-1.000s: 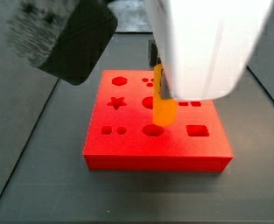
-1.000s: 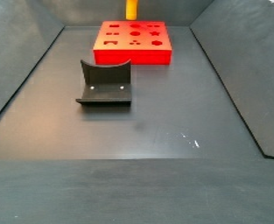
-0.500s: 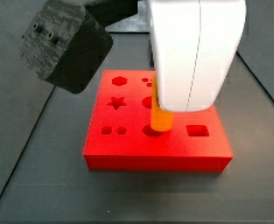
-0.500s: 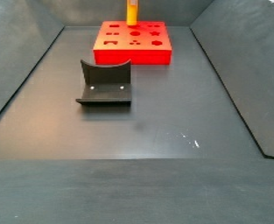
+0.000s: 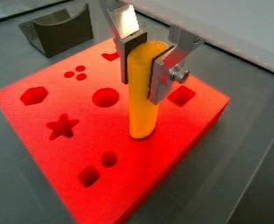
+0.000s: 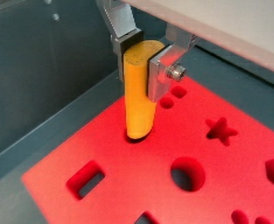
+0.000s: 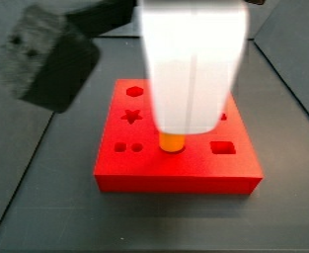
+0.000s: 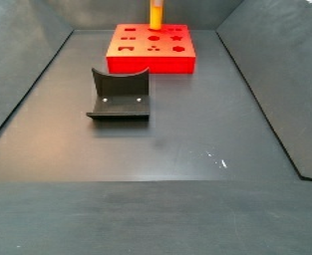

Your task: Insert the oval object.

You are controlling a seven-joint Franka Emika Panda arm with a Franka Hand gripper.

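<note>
Gripper [image 5: 147, 63] above the red block [image 5: 57, 162], jaws clenched on the upper end of the oval object [image 5: 142, 109]; peg upright, lower end at the mouth of a hole of the block; fixture [image 8: 120, 95] standing well apart on the dark surface [image 8: 185, 189].

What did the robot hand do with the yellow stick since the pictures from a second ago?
The gripper came down over the red block, carrying the oval object lower; in a side view less of the peg shows under the arm, and its tip now sits at a hole in the block. It is held the same way between the fingers. The red block and the fixture stayed put.
</note>
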